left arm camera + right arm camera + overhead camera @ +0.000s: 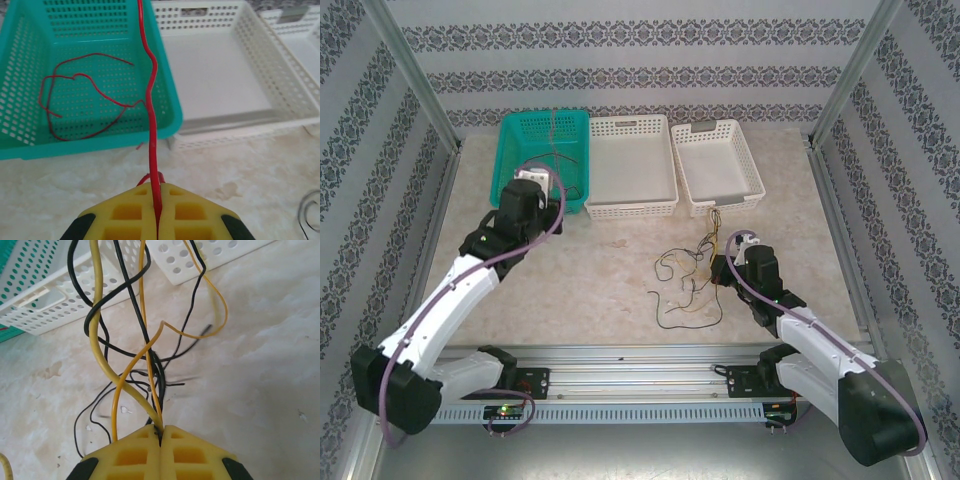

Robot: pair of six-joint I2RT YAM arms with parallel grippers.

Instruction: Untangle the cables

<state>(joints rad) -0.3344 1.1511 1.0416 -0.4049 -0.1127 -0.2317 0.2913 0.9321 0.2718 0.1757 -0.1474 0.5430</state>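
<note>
While the left hand [156, 200] pinched the red cable [150, 100], which ran straight away from it over the teal basket [172, 127] at the far-left corner of the tabletop [600, 260], the right hand [161, 432] clenched the yellow-and-black tangle [95, 290] nearer the right edge.

The top external camera looks down from high above the near edge, far enough back to take in the whole worktop [620, 290]. Each wrist camera sits close behind its claw, which is low in frame. The left claw [157, 192] faces the teal basket [75, 142] and the middle white basket [235, 132]. The right claw [161, 432] points down at the worktop, with that white basket at upper left. All three views share it.
</note>
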